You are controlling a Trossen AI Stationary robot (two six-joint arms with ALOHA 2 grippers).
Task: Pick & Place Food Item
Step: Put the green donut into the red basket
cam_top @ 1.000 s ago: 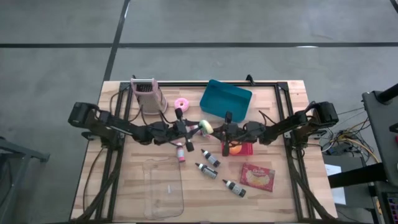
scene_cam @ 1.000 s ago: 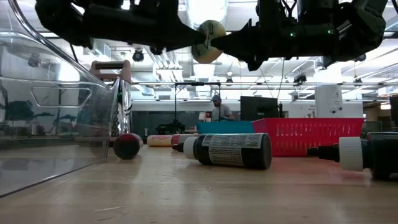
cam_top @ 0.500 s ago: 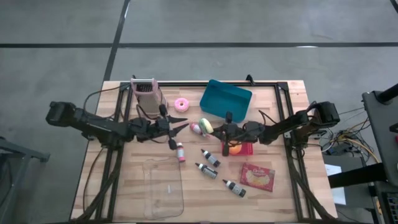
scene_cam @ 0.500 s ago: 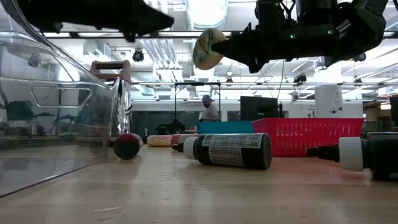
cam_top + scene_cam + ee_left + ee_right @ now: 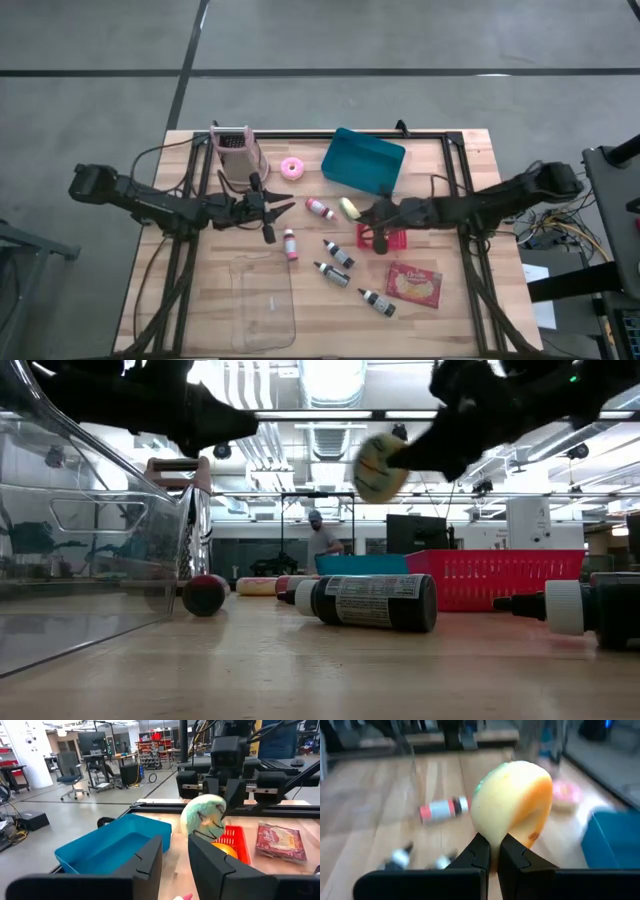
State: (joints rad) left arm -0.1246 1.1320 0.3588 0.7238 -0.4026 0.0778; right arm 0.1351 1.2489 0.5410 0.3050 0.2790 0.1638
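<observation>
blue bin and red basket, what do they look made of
Blue bin: likely smooth molded plastic, with solid even walls and a slight sheen in the left wrist view. Red basket: probably rigid plastic too, its sides an open lattice of small holes.

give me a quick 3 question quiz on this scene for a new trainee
1. True or false: the right tool is holding the yellow-green food item above the table.
2. The teal bin lies nearest to: A) the pink donut B) the snack packet C) the clear tub
3. Fill in: the left tool holds ____.

Key: 1 true; 2 A; 3 nothing.
</observation>
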